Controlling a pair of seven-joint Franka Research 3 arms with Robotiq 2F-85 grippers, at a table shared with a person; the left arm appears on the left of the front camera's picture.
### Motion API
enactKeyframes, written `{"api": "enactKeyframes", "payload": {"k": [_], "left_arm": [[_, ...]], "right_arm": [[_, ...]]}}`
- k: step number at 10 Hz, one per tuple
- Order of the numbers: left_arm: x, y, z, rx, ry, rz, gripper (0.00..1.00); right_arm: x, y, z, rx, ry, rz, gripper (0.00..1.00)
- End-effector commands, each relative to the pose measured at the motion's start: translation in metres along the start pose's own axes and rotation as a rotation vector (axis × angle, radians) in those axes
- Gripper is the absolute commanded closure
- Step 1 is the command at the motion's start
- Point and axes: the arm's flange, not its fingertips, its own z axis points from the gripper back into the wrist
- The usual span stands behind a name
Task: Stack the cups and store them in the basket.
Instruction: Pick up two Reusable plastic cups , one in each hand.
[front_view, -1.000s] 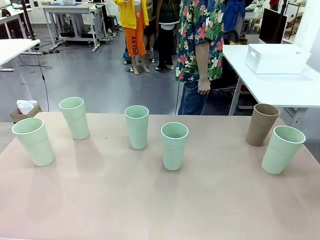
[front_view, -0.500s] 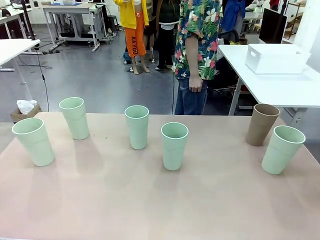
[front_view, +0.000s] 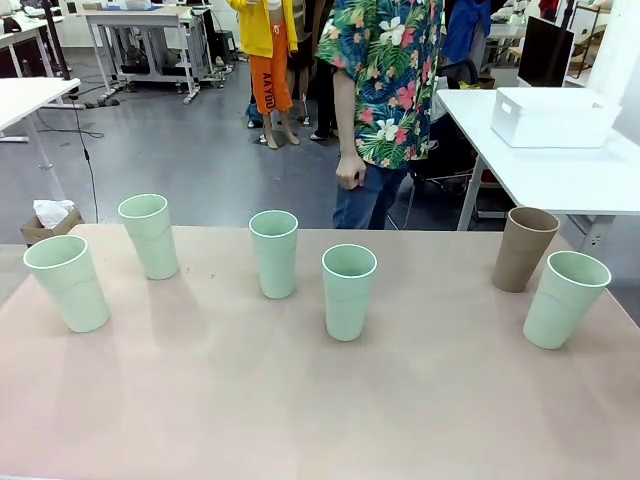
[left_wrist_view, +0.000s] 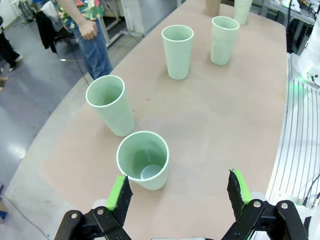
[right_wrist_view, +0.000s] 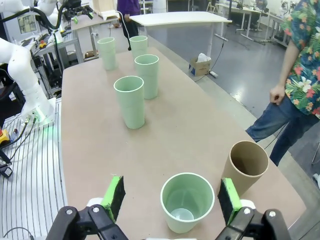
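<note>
Six tumblers stood upright and unstacked across the counter (front_view: 300, 400): five mint-green tumblers (front_view: 274, 253) spread from the left edge to the lower right, and the brown tumbler (front_view: 524, 248) at the right of the front view, just behind the last green one. In the left wrist view the brown tumbler was cut off by the top edge.

The white basket (front_view: 553, 118) sat on a separate white table (front_view: 560, 180) at upper right, well apart from the tumblers, its inside hidden from this angle.

The left tool (left_wrist_view: 179, 192) was released, its pads spread wide at the bottom of its frame, well above and away from the nearest green tumbler (left_wrist_view: 143, 160). The right tool (right_wrist_view: 171, 197) was likewise released. The end green tumbler (right_wrist_view: 187, 200) stood beyond its pads, below them, not between them.

A person in a floral shirt (front_view: 385, 80), cut off at the top centre, stood beyond the counter's far edge. A cardboard box (front_view: 45, 222) sat on the floor at left.
</note>
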Motion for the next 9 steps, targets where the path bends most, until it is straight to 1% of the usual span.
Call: {"api": "enactKeyframes", "payload": {"k": [1, 9], "left_arm": [[0.0015, -0.0008, 0.0004, -0.003, -0.008, -0.005, 0.00], [0.0015, -0.0008, 0.0004, -0.003, -0.008, -0.005, 0.00]], "right_arm": [[0.0022, -0.0031, -0.0010, -0.004, -0.026, 0.018, 0.00], [0.0022, -0.0031, -0.0010, -0.004, -0.026, 0.018, 0.00]]}}
